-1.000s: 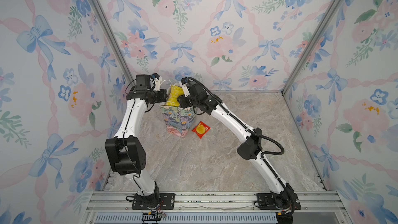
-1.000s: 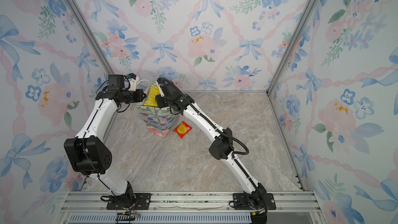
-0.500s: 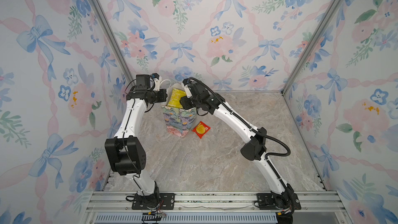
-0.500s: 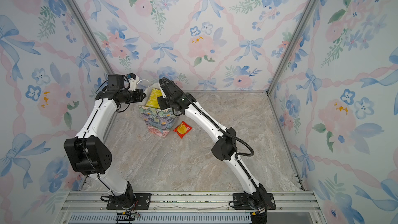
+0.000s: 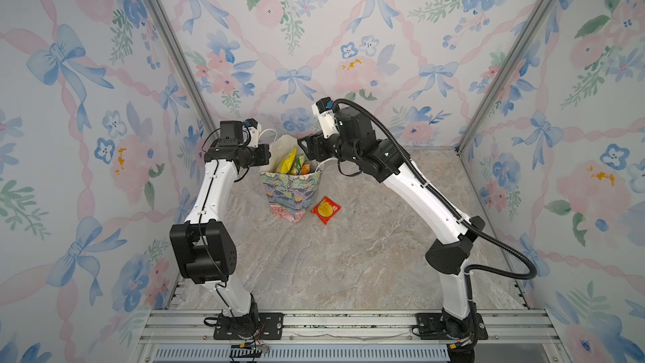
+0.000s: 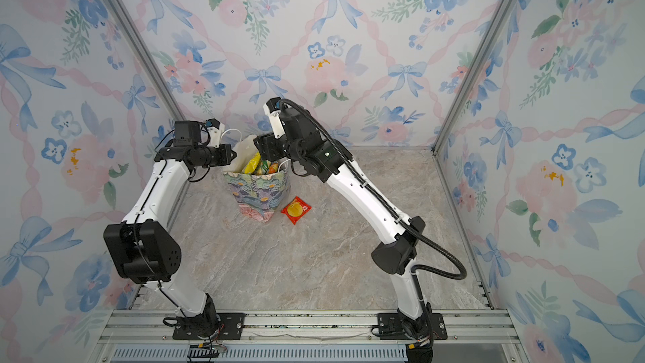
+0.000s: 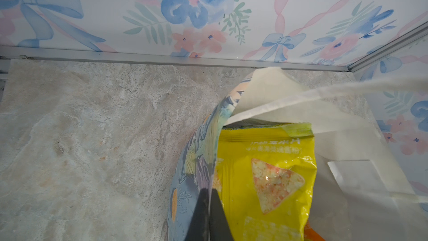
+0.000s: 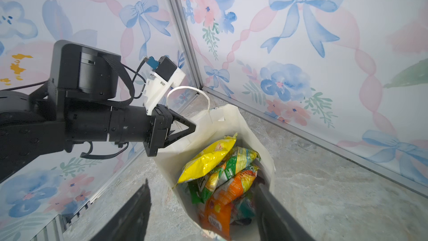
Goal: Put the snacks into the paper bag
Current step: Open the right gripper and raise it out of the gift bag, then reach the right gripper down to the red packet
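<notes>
— Flowered wallpaper [image 5: 314, 29] on three sides, a marbled grey surface [image 5: 349, 256] underneath. And on it?

— A paper bag [image 5: 289, 193], upright, toward 10 o'clock of the surface in both top views, near the back wall. Printed with pastel flowers outside, white inside, mouth open.

— Held by anything?

— By the left gripper [image 7: 209, 205]. Clenched on the bag's rim at the 9 o'clock side, one jaw outside the printed wall and one inside, seen close up in the left wrist view.

— And the right gripper [image 8: 202, 184]?

— Released, jaws spread wide, holding nothing. Hangs above the mouth from the 2 o'clock side, looking at a slant into the bag.

— Inside?

— Snacks [image 8: 222, 177], piled loosely. A yellow bag [image 8: 206, 158] on top, tilted, leaning toward the pinched wall. A green packet [image 8: 231, 165] just beside it, touching. An orange packet [image 8: 222, 205] lower down, pressed against both. More wrappers deeper in, too hidden to tell apart.

— Anything outside?

— One small red packet [image 5: 325, 209], flat on the surface at the bag's 4 o'clock, just beside the base. Touching or not, hard to tell.

— Handles?

— A white cord handle [image 8: 187, 89], arched up just beside the left gripper, at the far rim.
</notes>
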